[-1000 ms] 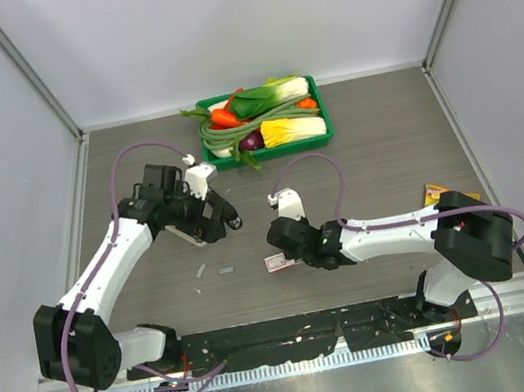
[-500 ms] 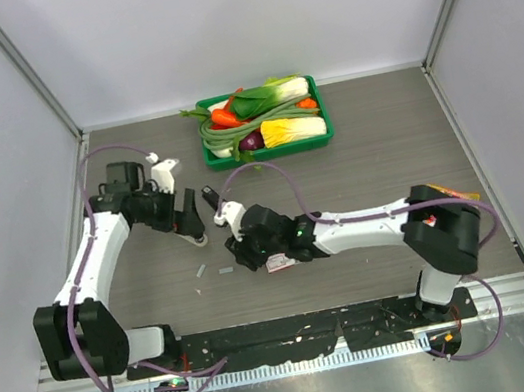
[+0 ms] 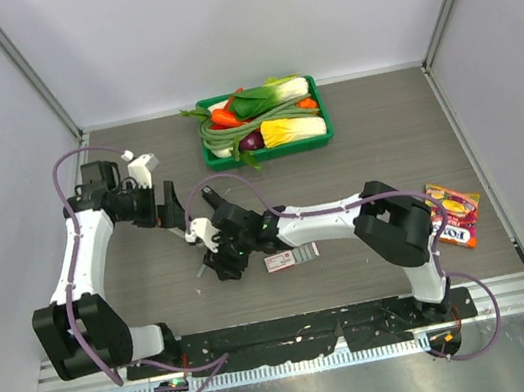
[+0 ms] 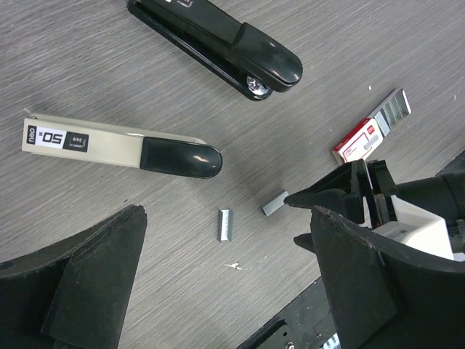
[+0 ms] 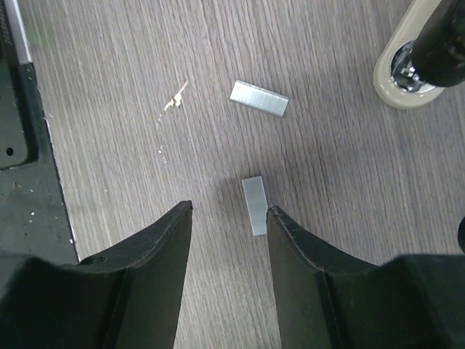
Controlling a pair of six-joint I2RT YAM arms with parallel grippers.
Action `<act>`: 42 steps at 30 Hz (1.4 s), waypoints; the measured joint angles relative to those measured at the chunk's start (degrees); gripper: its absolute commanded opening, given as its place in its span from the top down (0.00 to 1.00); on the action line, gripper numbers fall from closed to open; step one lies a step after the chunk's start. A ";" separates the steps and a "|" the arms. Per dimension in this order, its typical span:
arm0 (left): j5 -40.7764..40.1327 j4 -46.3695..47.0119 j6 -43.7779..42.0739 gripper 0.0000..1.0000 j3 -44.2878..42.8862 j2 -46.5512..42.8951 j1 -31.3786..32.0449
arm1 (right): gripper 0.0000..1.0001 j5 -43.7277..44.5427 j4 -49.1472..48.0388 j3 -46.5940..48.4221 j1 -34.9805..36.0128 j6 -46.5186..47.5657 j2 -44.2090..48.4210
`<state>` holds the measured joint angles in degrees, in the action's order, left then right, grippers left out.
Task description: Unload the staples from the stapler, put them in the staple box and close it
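Observation:
Two short silvery staple strips lie loose on the table. In the right wrist view one strip lies between my right gripper's open fingers, close against the right fingertip; the other strip lies further ahead. The left wrist view shows both strips, a beige-and-black stapler and a black stapler lying closed. My left gripper is open, empty and high above them. In the top view the right gripper is low over the strips and the left gripper is behind it.
A red-and-white staple box with a grey strip sticking out lies right of the strips. A green tray of vegetables stands at the back. A snack packet lies at the right. The black base rail is close by.
My right gripper has swung left past the staple box to the loose strips. My left gripper has drawn back to the left, away from the staplers.

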<state>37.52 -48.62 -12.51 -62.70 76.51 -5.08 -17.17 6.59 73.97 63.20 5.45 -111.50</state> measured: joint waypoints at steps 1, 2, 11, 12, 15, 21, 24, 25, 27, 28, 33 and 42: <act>0.26 0.00 0.00 0.00 -0.15 0.13 -0.28 | 0.49 -0.09 0.44 0.00 0.00 0.50 -0.31; 0.50 0.00 0.00 0.00 -0.20 0.26 -0.59 | 0.49 -0.07 0.83 0.00 -0.02 0.85 -0.52; 2.45 -0.48 0.04 0.00 -0.31 1.16 -1.75 | 0.49 1.49 1.44 0.00 -0.04 3.02 -1.09; 2.56 -0.55 0.04 0.00 -0.37 1.18 -1.75 | 0.49 1.57 1.25 0.00 -0.04 3.08 -1.16; 2.80 -0.63 0.02 0.00 -0.81 1.25 -1.77 | 0.49 2.19 0.74 0.04 -0.04 3.32 -1.92; 3.32 -0.74 0.07 0.00 -0.96 1.29 -1.88 | 0.50 3.32 0.81 0.50 0.13 4.13 -3.65; 3.61 -0.74 0.07 0.00 -0.96 1.38 -2.03 | 0.54 4.09 1.25 0.50 0.35 4.50 -3.74; 3.67 -0.74 0.09 0.00 -0.96 1.38 -2.08 | 0.55 4.39 1.25 0.52 0.46 4.61 -3.78; 3.72 -0.74 0.07 0.00 -0.96 1.38 -2.19 | 0.59 5.14 1.27 0.70 0.63 4.81 -3.91; 3.72 -0.76 0.07 0.00 -0.96 1.38 -2.21 | 0.60 5.42 1.29 0.81 0.74 4.87 -4.02; 3.72 -0.76 0.07 0.00 -0.96 1.38 -2.51 | 0.68 8.92 1.33 1.03 1.81 5.22 -4.15; 3.72 -0.79 0.07 0.00 -0.96 1.38 -3.32 | 0.84 13.86 0.28 0.74 4.52 5.07 -4.13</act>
<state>41.23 -49.41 -12.45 -63.66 77.89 -8.40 -3.31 6.87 74.72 67.72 10.52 -115.63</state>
